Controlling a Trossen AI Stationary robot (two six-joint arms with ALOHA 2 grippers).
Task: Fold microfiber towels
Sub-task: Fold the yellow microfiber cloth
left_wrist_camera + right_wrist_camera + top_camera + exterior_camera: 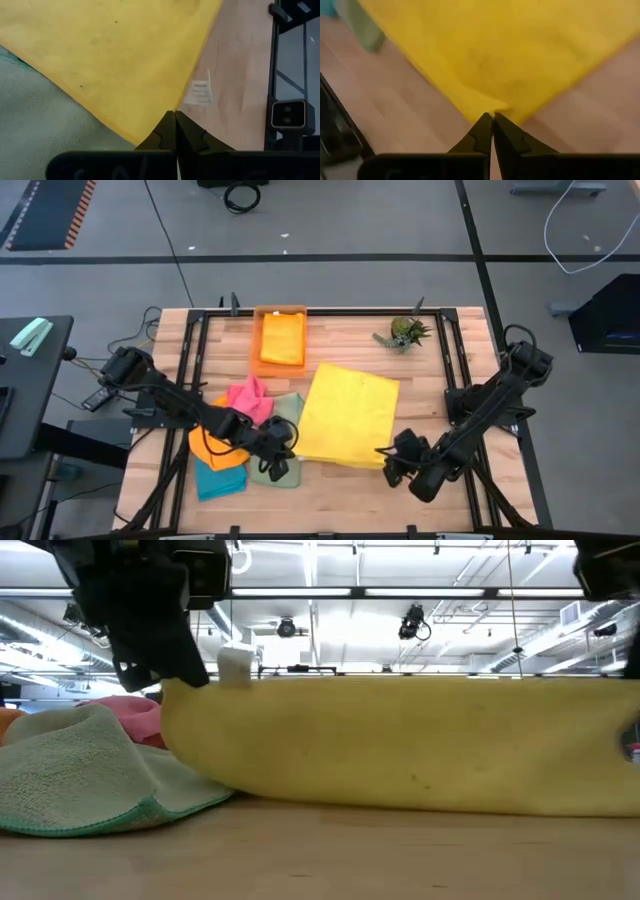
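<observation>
A yellow microfiber towel lies spread in the middle of the table. My left gripper is shut on its near left corner, where a white tag shows. My right gripper is shut on its near right corner. In the low view the near edge stands raised between them. Pink, orange, teal and sage green towels lie heaped at the left, and the yellow towel's left edge overlaps the green one. My left gripper pinches the yellow towel's near left corner between its two fingertips, slanting down from the table's left. The corner is held above the table and the cloth beyond it lies on the table. My right gripper pinches the near right corner at its fingertips, slanting down from the right. A thin slit shows between the fingers. The cloth spreads away from the tips toward the far side.
An orange tray at the far side holds a folded yellow-orange cloth. A small spiky green plant stands far right. Black frame rails run along the table's sides. Bare wood lies along the near edge.
</observation>
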